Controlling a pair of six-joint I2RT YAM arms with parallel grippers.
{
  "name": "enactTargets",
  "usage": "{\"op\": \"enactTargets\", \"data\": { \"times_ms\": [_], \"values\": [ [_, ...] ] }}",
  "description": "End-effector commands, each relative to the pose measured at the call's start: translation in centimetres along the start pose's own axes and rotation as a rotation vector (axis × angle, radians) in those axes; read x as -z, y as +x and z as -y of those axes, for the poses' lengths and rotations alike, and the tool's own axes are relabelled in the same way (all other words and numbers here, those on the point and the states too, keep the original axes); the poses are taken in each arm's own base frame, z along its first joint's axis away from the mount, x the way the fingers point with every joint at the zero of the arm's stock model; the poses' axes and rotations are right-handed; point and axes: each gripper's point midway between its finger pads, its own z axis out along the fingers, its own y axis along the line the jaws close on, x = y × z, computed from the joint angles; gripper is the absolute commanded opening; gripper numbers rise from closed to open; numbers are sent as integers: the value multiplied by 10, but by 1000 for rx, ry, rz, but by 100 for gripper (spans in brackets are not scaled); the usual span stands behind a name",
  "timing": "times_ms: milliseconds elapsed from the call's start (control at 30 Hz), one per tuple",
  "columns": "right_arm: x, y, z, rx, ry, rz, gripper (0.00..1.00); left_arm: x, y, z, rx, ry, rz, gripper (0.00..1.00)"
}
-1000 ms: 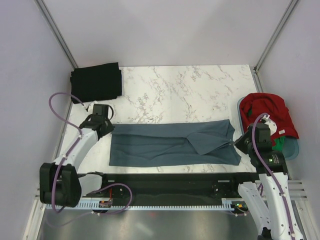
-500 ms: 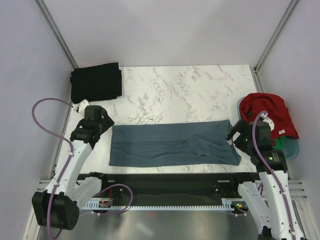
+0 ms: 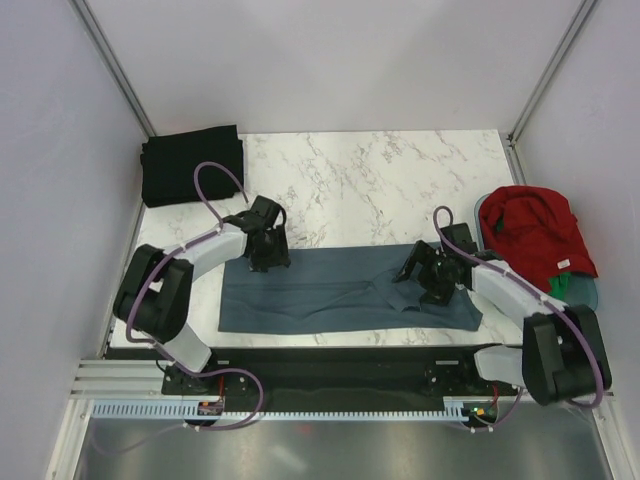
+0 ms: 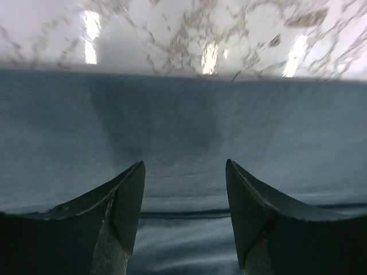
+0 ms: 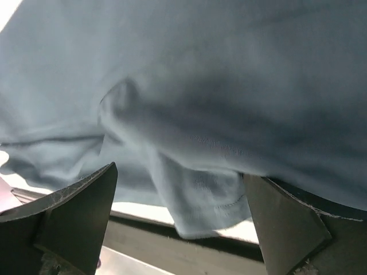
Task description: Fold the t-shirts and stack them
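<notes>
The slate blue-grey t-shirt (image 3: 340, 290) lies as a long folded strip near the table's front edge, with a crumpled fold right of its middle. My left gripper (image 3: 268, 258) hovers over its far left edge, open; in the left wrist view the fingers (image 4: 129, 192) stand apart over flat cloth (image 4: 183, 114), nothing between them. My right gripper (image 3: 422, 282) is over the shirt's right part, wide open; a loose hem (image 5: 212, 200) hangs between its fingers. A folded black t-shirt (image 3: 192, 165) sits back left. The red t-shirt (image 3: 535, 232) and a bit of green t-shirt (image 3: 558, 287) lie at the right.
A pale blue tub (image 3: 592, 292) at the right table edge holds the red and green cloth. The marble table (image 3: 380, 180) stretches behind the shirt. Frame posts rise at both back corners, and a black rail runs along the front edge.
Both arms have swung inward from the shirt's two ends and now reach over the cloth. Both grippers have opened, and the flap at the right has slumped into a crumple.
</notes>
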Motion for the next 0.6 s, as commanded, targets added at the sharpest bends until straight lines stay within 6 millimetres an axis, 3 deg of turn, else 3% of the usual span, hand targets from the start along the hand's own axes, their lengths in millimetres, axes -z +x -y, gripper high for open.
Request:
{"op": "enactTargets", "data": {
  "times_ms": [0, 100, 233, 267, 333, 367, 400, 433, 467, 500, 533, 567],
  "values": [
    [-30, -7, -5, -26, -27, -18, 98, -7, 9, 15, -42, 44, -60, 65],
    [-51, -16, 1, -40, 19, -50, 98, -12, 24, 9, -49, 19, -104, 63],
    [-74, -44, -12, -42, 18, -54, 98, -10, 43, -3, -26, -3, -133, 63],
    [-75, -65, -31, -23, -13, -26, 98, -9, 48, -4, -12, -3, -135, 63],
    [-95, -76, -32, -11, 15, -60, 98, -3, 61, 0, 23, 31, -143, 63],
    [-96, -102, -54, 18, -14, -24, 98, 0, 67, 0, 30, 32, -147, 63],
    [-114, -100, -44, 10, 41, -79, 98, 2, 73, 5, 57, 41, -148, 63],
    [-115, -128, -68, 59, 11, -37, 98, 6, 82, 3, 71, 47, -155, 63],
    [-122, -137, -72, 70, 20, -44, 98, 8, 84, 9, 87, 72, -145, 63],
    [-141, -131, -59, 57, 77, -111, 98, 10, 93, 17, 121, 98, -161, 63],
    [-147, -137, -64, 75, 81, -118, 98, 12, 103, 18, 135, 114, -170, 63],
    [-148, -161, -87, 114, 48, -80, 98, 12, 106, 26, 148, 149, -163, 63]
  ]
}}
